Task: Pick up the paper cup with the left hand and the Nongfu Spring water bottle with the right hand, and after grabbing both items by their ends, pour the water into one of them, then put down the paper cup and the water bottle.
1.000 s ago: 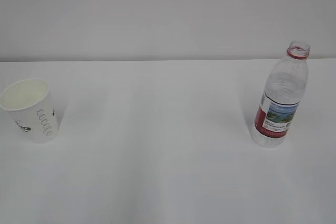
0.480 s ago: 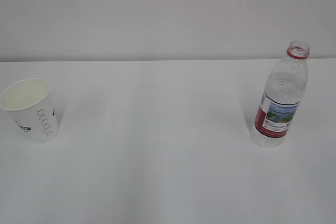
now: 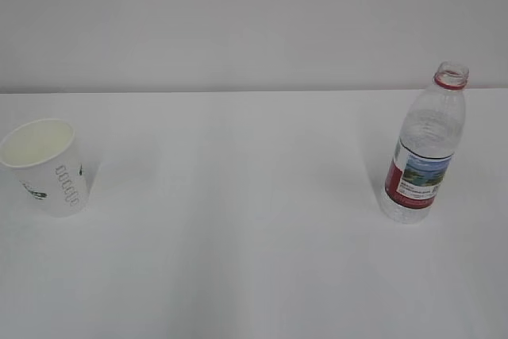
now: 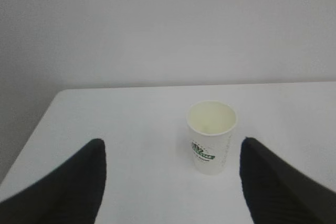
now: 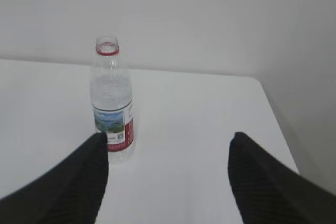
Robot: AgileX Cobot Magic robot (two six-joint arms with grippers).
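Observation:
The white paper cup [image 3: 48, 166] stands upright at the table's left, its cream inside showing. In the left wrist view the paper cup [image 4: 211, 136] is ahead of my left gripper [image 4: 171, 148], slightly right of centre, and the jaws stand wide open with nothing between them. The Nongfu Spring water bottle [image 3: 425, 148] stands upright and uncapped at the right, red label facing forward, clear water inside. In the right wrist view the water bottle [image 5: 112, 100] is ahead and to the left, partly behind the left finger [image 5: 79, 182]. My right gripper [image 5: 168, 142] is open and empty. Neither gripper shows in the exterior view.
The white table [image 3: 238, 236] meets a pale wall at the back. Its left edge [image 4: 31, 140] shows in the left wrist view, its right edge [image 5: 278, 129] in the right wrist view.

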